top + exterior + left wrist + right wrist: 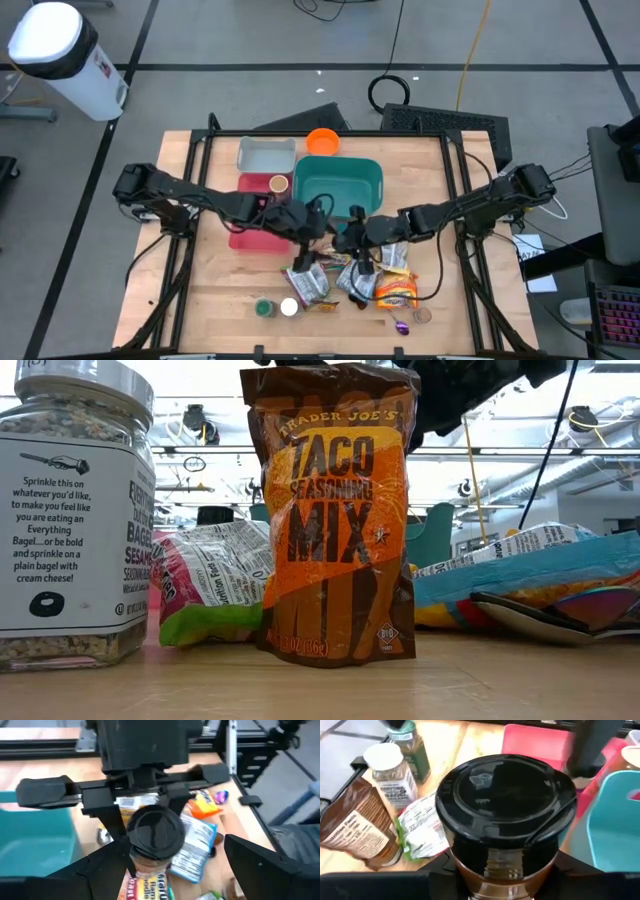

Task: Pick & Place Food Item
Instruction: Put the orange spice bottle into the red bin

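Two grippers meet over the middle of the table, just near of the teal bin (340,183). The right gripper (502,870) pinches a black-lidded jar (505,800) with a brownish body, holding it upright above the pile of snack packets (350,280). The left gripper (165,865) faces it from the left, its fingers (260,865) spread wide on either side of that jar's lid without touching. On the near part of the table stand a taco seasoning mix pouch (335,520), an everything bagel seasoning jar (70,510) and a green-capped spice jar (264,308). A pink tray (250,235) lies left of the bin.
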